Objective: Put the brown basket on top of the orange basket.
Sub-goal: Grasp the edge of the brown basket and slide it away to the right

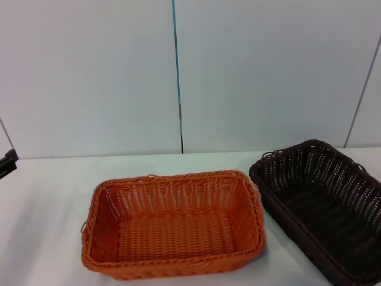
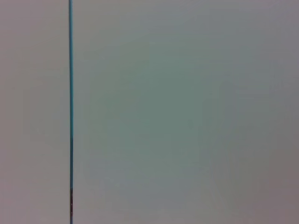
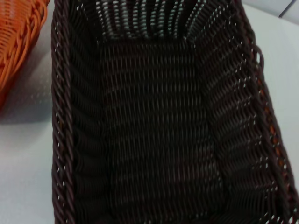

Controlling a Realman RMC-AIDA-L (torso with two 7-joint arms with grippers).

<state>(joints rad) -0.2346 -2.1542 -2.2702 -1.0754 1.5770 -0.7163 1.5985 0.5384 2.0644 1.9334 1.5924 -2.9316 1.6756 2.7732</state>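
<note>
Neither claw shows in any view. The right wrist camera hangs over the brown basket (image 3: pixel 159 121) and looks down into its empty weave, so the right claw is judged to be above it, and it stands open, but whether it touches the rim cannot be told. The left wrist camera sees only a pale wall with a thin blue seam; a dark bit of hardware at the tabletop's (image 1: pixel 47 190) left edge may belong to the left arm, which looks parked.

The brown basket (image 1: pixel 324 205) sits at the tabletop's right edge, skewed, its near end running out of the head view. The orange basket (image 1: pixel 172 223) sits near the middle of the front edge, just beside the brown one and apart from it, with a strip of white between them. Both are upright and empty.

Risks, as a judgement:
- A grip on one looped rim could let the basket tilt or slip as it rises.
- Because the brown basket lies skewed, it needs turning before it will seat squarely.
- The close gap means a low carry could knock the orange basket aside.
</note>
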